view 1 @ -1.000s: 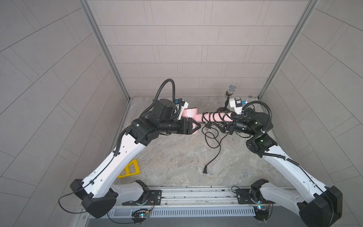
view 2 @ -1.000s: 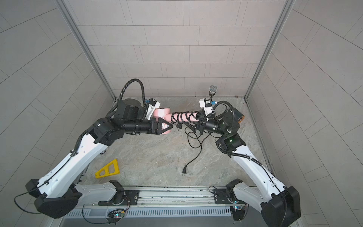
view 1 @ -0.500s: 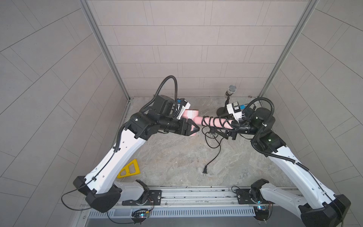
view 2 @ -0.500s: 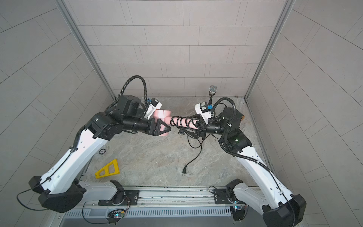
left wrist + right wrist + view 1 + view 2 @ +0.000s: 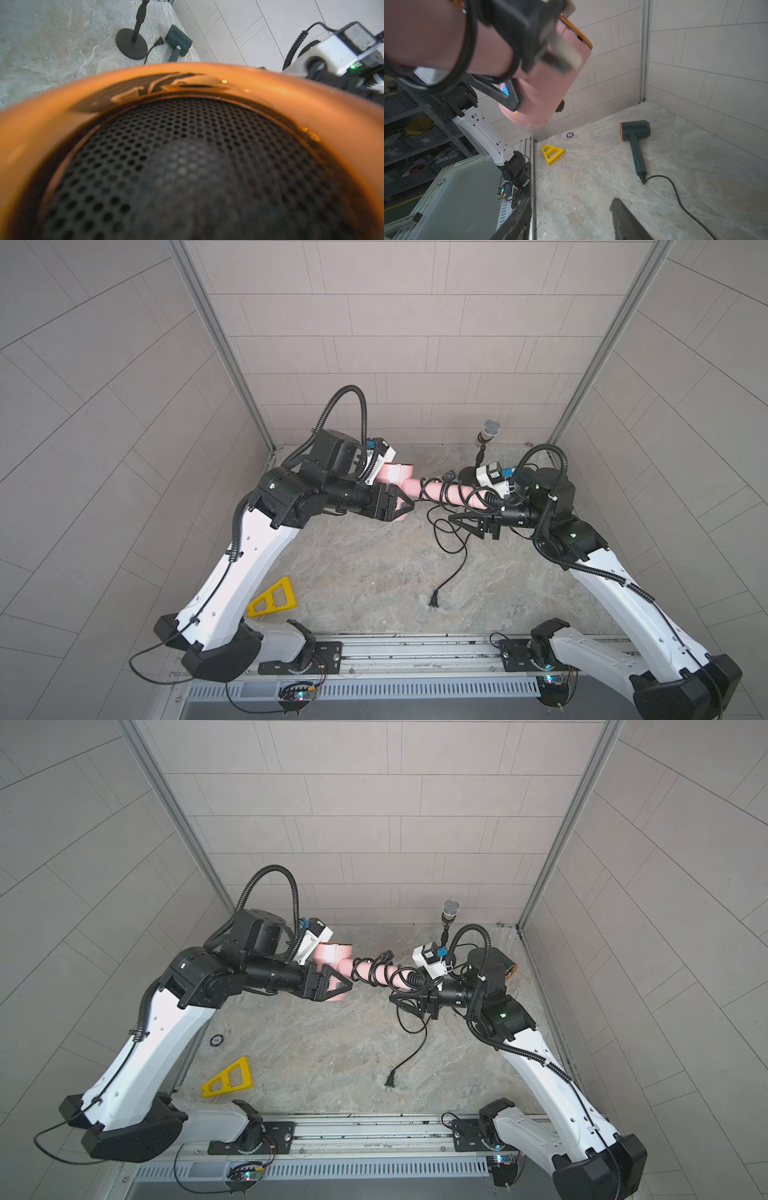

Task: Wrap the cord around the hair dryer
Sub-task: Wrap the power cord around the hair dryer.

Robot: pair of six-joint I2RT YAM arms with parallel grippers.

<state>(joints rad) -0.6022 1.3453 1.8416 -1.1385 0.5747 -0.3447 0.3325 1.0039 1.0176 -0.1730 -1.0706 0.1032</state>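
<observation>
MID-WRAP, ABOVE THE TABLE: My left gripper (image 5: 402,506) is clenched on the barrel of the pink hair dryer (image 5: 392,475) and holds it clear of the table (image 5: 374,572), its handle (image 5: 453,493) running roughly level toward my right side. The black cord (image 5: 430,489) makes several turns around that handle. The rest ends close to the handle, where the plug (image 5: 433,603) sits beside the turns.

My right gripper (image 5: 571,220) hangs just under the handle's end with its jaws released and nothing between them.

I judge the dryer a rigid, smooth plastic shell, heavy at the barrel, so my hold sits where the weight is. The cord looks limp yet springy, and slack turns could slide off the handle's free end. The best hold looks to be on the cord close to the handle, not at the plug.

My left arm reaches forward with a level forearm, the wrist aimed at my right side. My right arm is bent at a raised elbow, its wrist aimed back at the dryer.
</observation>
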